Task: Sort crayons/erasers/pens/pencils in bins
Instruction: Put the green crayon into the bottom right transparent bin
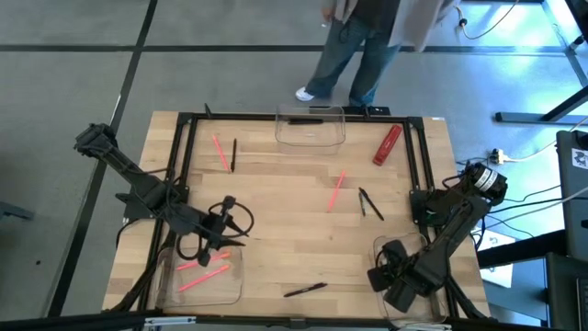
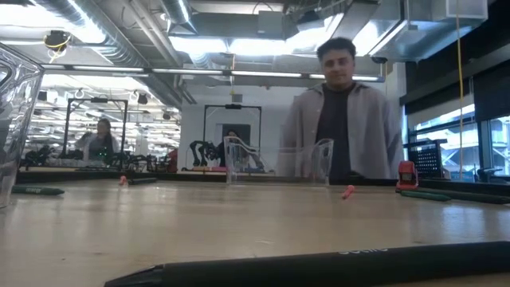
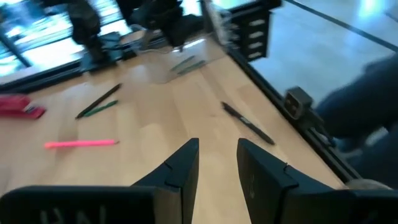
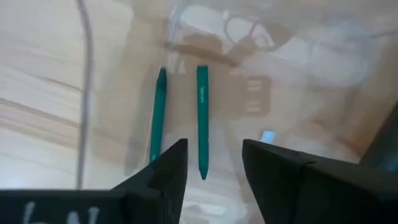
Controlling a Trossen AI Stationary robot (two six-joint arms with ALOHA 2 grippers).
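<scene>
Three clear bins stand on the table: a far one (image 1: 310, 127) holding a black stick, a near-left one (image 1: 197, 274) holding pink sticks (image 1: 204, 274), and a near-right one (image 1: 432, 241) holding two green sticks (image 4: 202, 118). Loose on the table lie pink sticks (image 1: 220, 152) (image 1: 335, 190), a black stick (image 1: 233, 154), two dark sticks (image 1: 369, 204) and a black pen (image 1: 305, 290). My left gripper (image 1: 234, 230) is open and empty by the near-left bin's far edge; it also shows in the left wrist view (image 3: 217, 162). My right gripper (image 4: 214, 162) is open and empty above the green sticks.
A chunky red block (image 1: 387, 144) lies at the far right. A person stands beyond the table's far edge (image 2: 343, 112). A black frame (image 1: 184, 147) runs around the table top. The table's middle (image 1: 285, 211) is mostly bare wood.
</scene>
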